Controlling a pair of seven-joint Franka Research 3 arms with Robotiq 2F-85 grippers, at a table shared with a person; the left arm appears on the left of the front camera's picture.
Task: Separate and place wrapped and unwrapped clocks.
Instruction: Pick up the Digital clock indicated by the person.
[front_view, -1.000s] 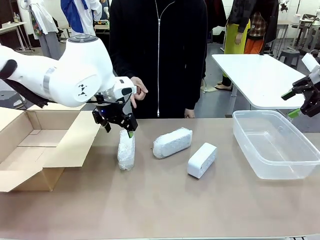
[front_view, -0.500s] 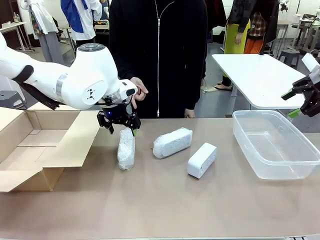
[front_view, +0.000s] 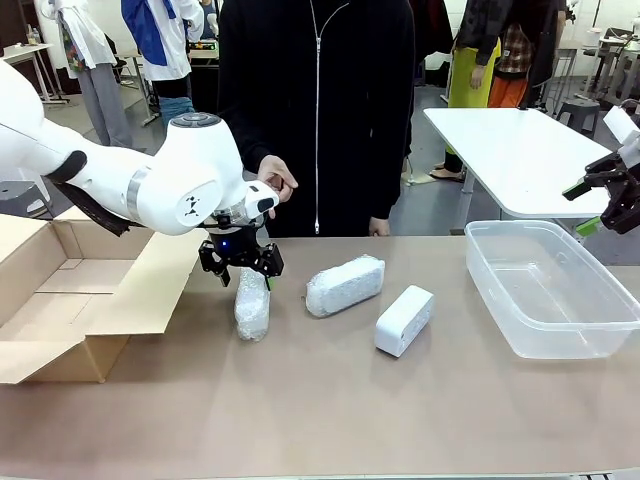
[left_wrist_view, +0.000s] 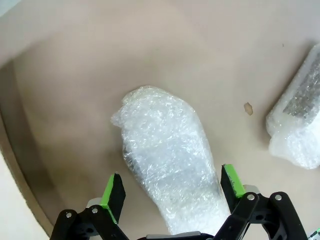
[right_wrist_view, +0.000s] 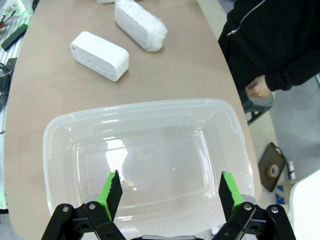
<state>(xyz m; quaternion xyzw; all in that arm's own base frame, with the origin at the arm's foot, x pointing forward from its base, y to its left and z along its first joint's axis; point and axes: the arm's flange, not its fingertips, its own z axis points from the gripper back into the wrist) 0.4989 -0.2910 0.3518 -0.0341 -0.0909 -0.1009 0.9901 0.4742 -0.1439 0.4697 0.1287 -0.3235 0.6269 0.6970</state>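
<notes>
Left gripper (left_wrist_view: 172, 182), spread wide (holding nothing), straddles one end of the wrapped bundle (left_wrist_view: 160, 135) lying beneath it.

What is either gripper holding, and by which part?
Nothing is held. The left gripper straddles one end of a wrapped bundle, jaws open; the right gripper hangs open.

An open cardboard box (front_view: 140, 285) is set at the left of the brown table (front_view: 320, 410) and a clear plastic tub (front_view: 550, 290) at its right; a person in a black zipped jacket (front_view: 315, 110) is seen behind
</notes>
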